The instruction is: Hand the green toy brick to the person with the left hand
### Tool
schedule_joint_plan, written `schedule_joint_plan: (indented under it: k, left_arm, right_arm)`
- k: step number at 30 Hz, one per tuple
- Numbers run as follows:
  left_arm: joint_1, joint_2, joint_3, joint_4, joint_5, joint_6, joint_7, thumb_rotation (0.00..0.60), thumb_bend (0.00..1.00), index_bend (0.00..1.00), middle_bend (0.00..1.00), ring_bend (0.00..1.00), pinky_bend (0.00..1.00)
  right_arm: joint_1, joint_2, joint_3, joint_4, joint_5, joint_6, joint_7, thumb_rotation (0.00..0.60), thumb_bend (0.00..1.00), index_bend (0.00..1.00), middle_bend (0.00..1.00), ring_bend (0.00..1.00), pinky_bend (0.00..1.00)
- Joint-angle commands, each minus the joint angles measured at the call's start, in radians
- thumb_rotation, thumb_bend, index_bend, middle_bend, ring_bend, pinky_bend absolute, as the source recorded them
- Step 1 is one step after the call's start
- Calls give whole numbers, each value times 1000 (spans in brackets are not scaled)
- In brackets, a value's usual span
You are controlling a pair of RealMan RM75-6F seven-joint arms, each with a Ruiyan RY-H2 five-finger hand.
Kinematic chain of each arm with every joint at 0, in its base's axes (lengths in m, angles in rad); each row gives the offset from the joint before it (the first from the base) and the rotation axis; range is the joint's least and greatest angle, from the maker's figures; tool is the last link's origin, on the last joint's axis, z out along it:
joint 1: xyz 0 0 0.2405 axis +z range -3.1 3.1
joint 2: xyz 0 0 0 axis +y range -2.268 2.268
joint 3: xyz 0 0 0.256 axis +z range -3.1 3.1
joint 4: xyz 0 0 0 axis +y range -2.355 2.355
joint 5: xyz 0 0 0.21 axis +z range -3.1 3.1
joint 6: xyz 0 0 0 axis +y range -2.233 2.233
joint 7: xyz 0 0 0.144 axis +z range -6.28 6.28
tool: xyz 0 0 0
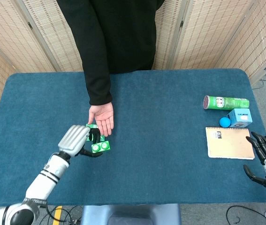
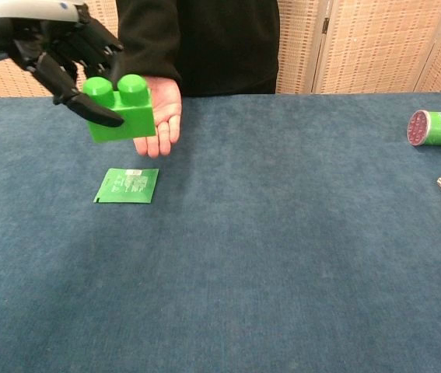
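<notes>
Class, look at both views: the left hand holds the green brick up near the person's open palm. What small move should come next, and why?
Probably carry the green toy brick a little further over the person's palm, then lower it. The left hand holds it in the air just short of the palm, which waits open and face up above the table.

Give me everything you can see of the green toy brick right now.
The green toy brick is a bright, glossy plastic block with two round studs on top. It is off the table, slightly tilted, gripped by the robot's left hand, whose dark fingers wrap its left side. In the chest view it hangs just in front of the person's open palm; contact cannot be told.
</notes>
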Motion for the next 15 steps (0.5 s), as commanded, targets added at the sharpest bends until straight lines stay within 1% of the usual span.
schedule_joint_plan:
  k: [1, 5, 10, 15]
  left_arm:
    - [-144, -33, -24, 185, -71, -151, 10, 600, 215, 618, 669, 539, 697]
    - [-223, -56, -19, 331, -72, -247, -26, 600, 215, 619, 669, 539, 697]
    - [-279, -54, -24, 424, -74, -320, -90, 600, 216, 619, 669, 539, 697]
    - [-302, -48, -24, 492, -6, -364, -152, 600, 215, 620, 669, 539, 697]
  right_arm:
    - [2, 3, 19, -6, 35, -8, 4, 600, 317, 0, 0, 0, 0]
    - [15, -6, 46, -11, 101, -47, -19, 600, 317, 0, 0, 0, 0]
    - [33, -5, 59, -16, 141, -97, -36, 600, 317, 0, 0, 0, 0]
    - [45, -8, 68, -19, 161, -125, -50, 600, 317, 0, 0, 0, 0]
